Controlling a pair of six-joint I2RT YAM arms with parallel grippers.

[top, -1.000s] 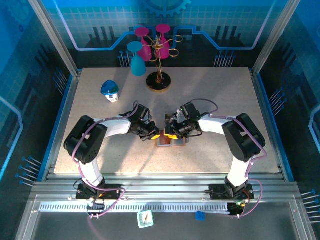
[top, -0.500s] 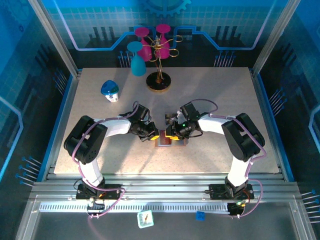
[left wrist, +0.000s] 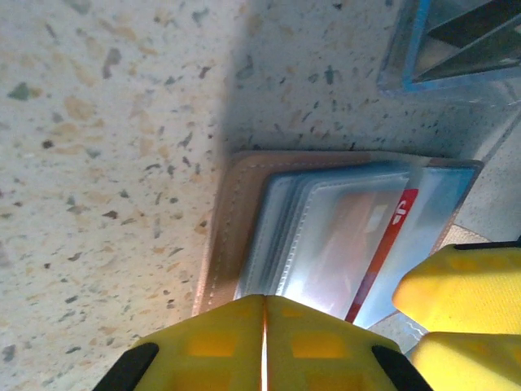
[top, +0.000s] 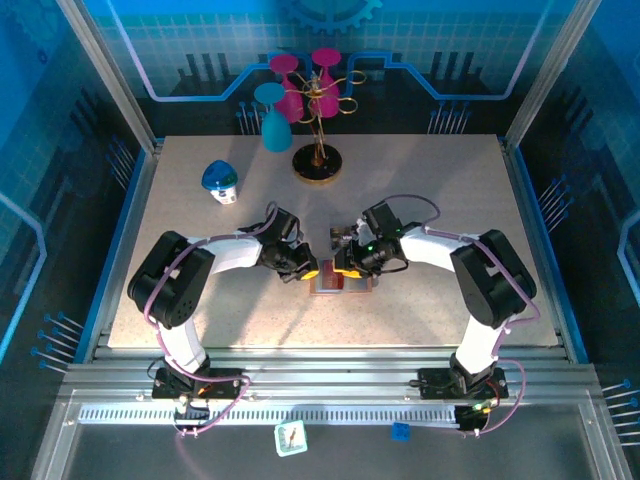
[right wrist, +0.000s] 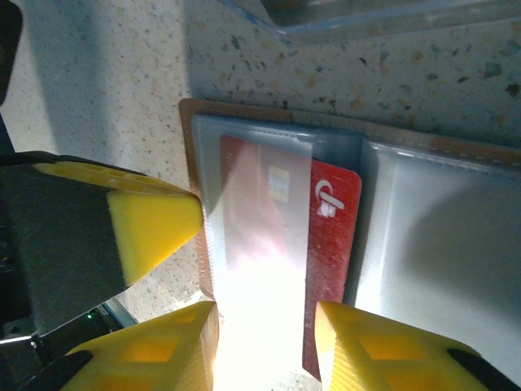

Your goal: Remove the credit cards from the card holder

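The card holder [top: 342, 284] lies open on the table between both arms, its salmon-brown rim [left wrist: 221, 236] framing clear pocket sleeves. A red credit card [right wrist: 332, 244] sticks partly out of a glossy sleeve [right wrist: 260, 220]; its red edge [left wrist: 383, 248] also appears in the left wrist view. My left gripper [left wrist: 264, 322] is shut with nothing between its fingers, its tip at the holder's left edge [right wrist: 151, 224]. My right gripper [right wrist: 266, 346] is open just above the sleeve and card, one finger [right wrist: 155, 354] on each side. Any other cards in the holder are hidden.
A clear plastic box [left wrist: 456, 45] stands just beyond the holder, also along the top of the right wrist view [right wrist: 366, 16]. A stand with pink and blue glasses [top: 312, 100] is at the back, and a blue-and-white object [top: 220, 182] at the back left.
The right arm's elbow and forearm have shifted slightly to the right. Both grippers stay over the card holder and the left arm has not moved.
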